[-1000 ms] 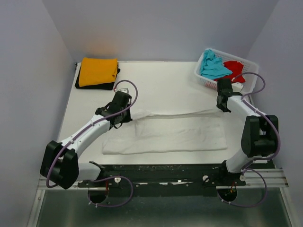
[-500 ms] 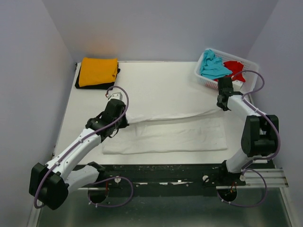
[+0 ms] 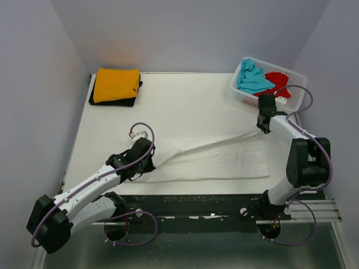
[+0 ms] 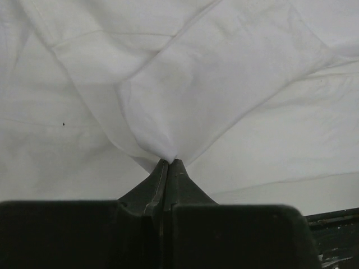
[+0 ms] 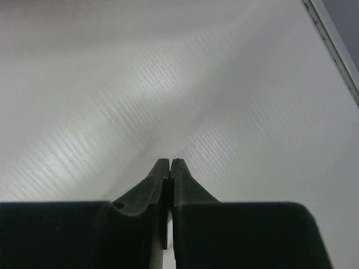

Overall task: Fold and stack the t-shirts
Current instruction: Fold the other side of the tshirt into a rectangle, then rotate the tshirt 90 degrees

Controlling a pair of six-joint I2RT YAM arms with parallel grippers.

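The white t-shirt (image 3: 224, 159) lies as a long folded strip across the near half of the table. My left gripper (image 3: 150, 162) is shut on its left far edge, near the front. In the left wrist view the cloth (image 4: 224, 73) bunches into my shut left gripper (image 4: 170, 161). My right gripper (image 3: 262, 129) is shut on the shirt's far right corner. In the right wrist view my right gripper (image 5: 170, 161) is pressed together against blurred white cloth. The orange-yellow shirt (image 3: 116, 84) lies folded on the black shirt (image 3: 112, 102) at the far left.
A white lattice basket (image 3: 240, 92) at the far right corner holds the crumpled turquoise shirt (image 3: 252, 78) and red shirt (image 3: 276, 83). The white table (image 3: 190, 101) has grey walls on three sides. A black rail with cables runs along the near edge.
My left gripper has moved toward the near edge, drawing the shirt's left far edge over the lower layer. My right gripper has stayed almost still at the right corner.
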